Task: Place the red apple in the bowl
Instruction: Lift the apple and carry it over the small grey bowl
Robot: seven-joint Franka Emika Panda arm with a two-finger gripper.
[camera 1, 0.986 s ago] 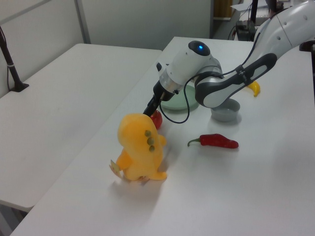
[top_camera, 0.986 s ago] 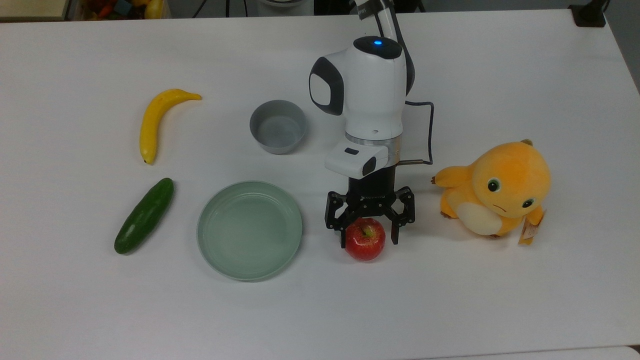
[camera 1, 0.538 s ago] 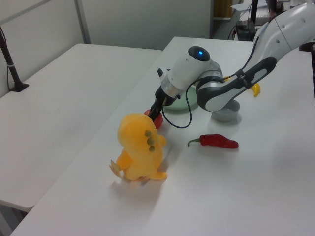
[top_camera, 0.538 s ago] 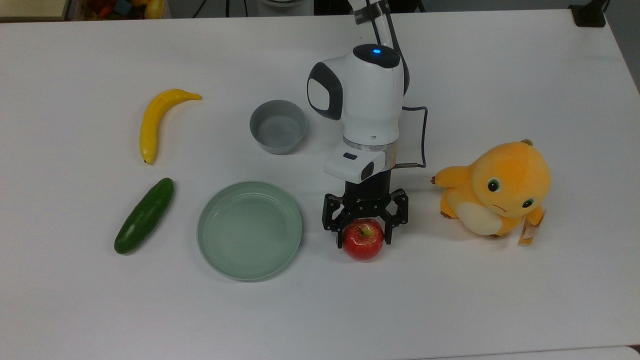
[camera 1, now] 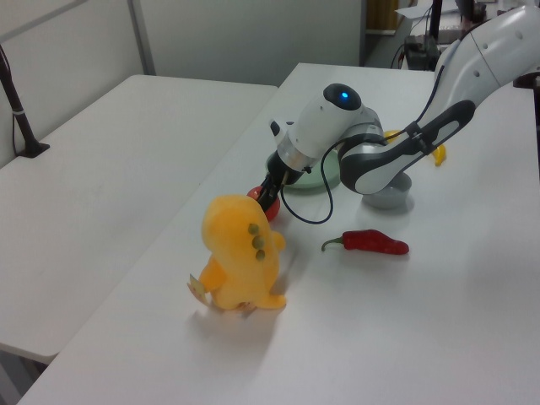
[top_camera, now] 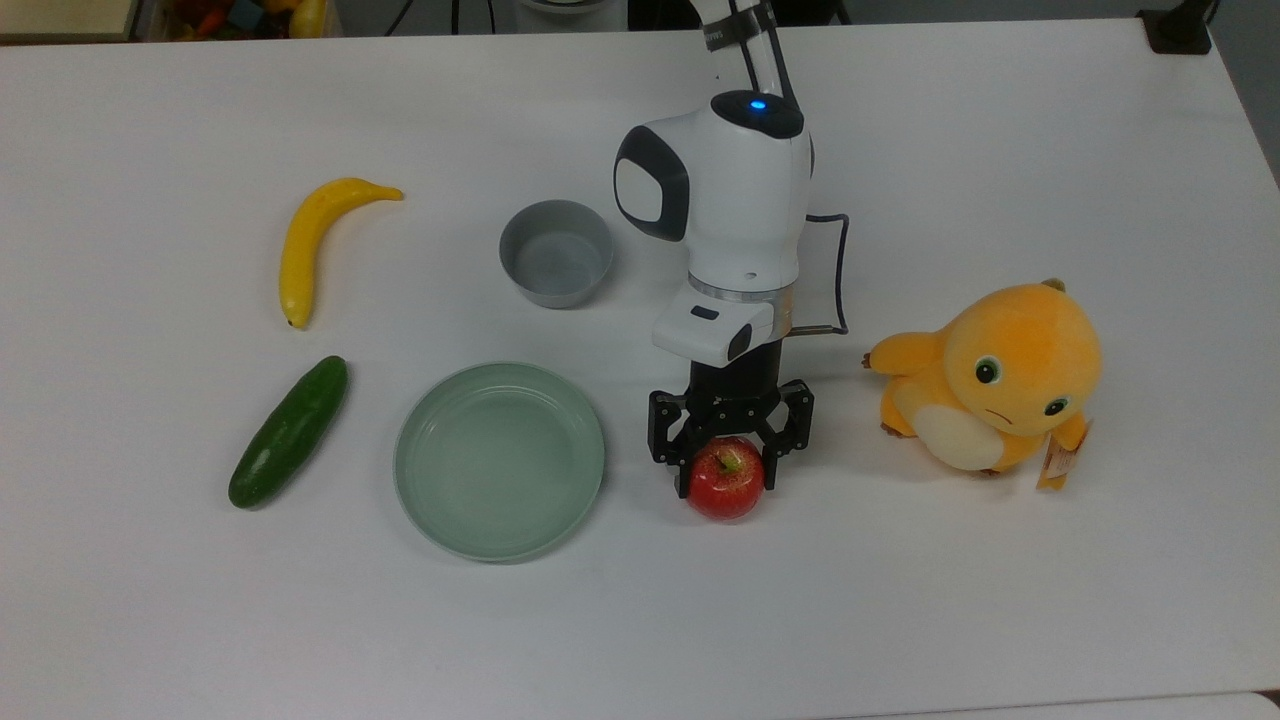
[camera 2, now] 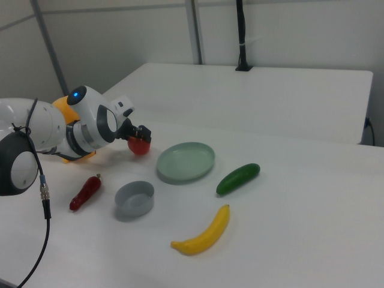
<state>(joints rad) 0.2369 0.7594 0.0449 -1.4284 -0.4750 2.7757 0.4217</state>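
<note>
I find no text, number, brand or sign that I can read in any view. The tag [top_camera: 1055, 468] on the plush toy [top_camera: 990, 380], at the right of the top view, shows no letters I can make out. The band [top_camera: 728, 30] on my arm, at the upper centre of the top view, carries dark marks too small to read. The banana [top_camera: 310, 240], cucumber [top_camera: 288, 432], plate [top_camera: 500, 460] and bowl [top_camera: 556, 250] carry no visible markings.
</note>
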